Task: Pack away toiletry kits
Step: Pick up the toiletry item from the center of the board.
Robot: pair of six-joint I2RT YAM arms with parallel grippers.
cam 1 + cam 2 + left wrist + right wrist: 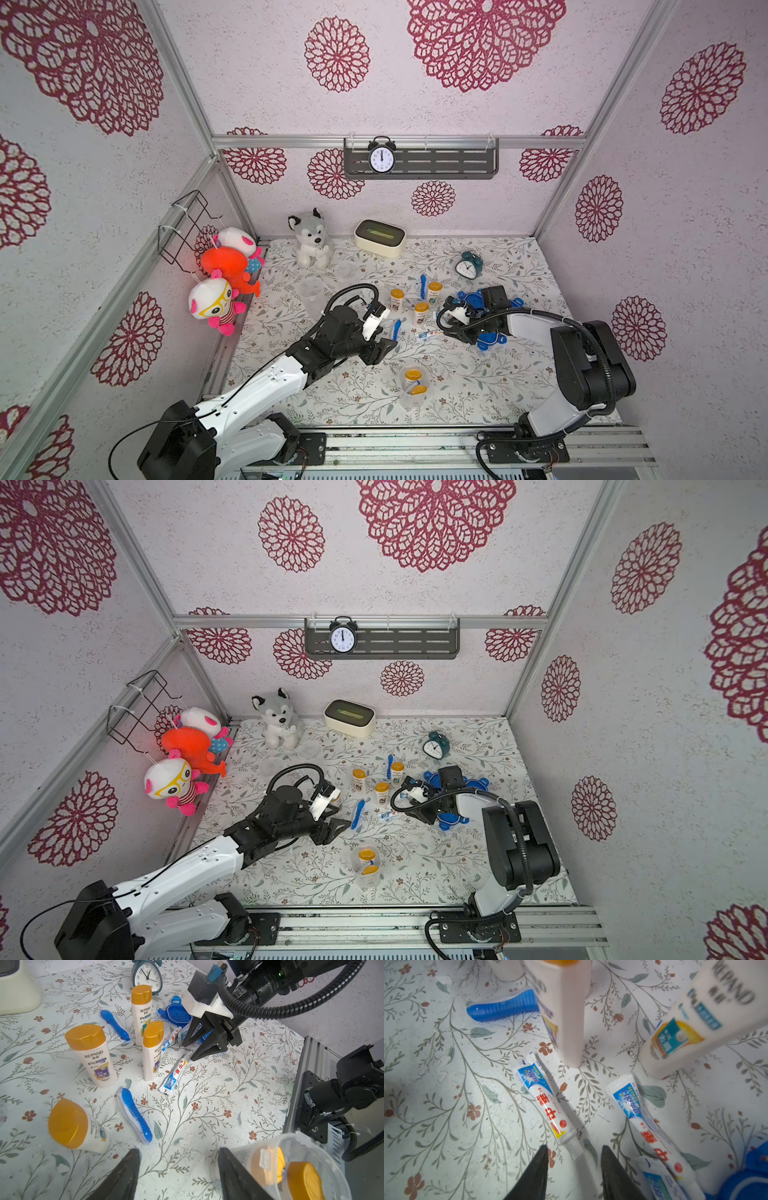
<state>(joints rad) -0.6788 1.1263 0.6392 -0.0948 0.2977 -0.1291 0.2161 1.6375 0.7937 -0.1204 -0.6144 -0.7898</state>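
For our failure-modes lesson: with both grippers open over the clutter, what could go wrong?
The right gripper is open over a toothpaste tube, close to a standing bottle; a nudge could topple it.
The left gripper is near the cup holding two bottles; a swing may tip it.

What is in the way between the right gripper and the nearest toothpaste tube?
Nothing visible. In the right wrist view the right gripper has its jaws open, and the cap end of the toothpaste tube lies right in front of them. The standing bottle is past the tube's far end, not in between.
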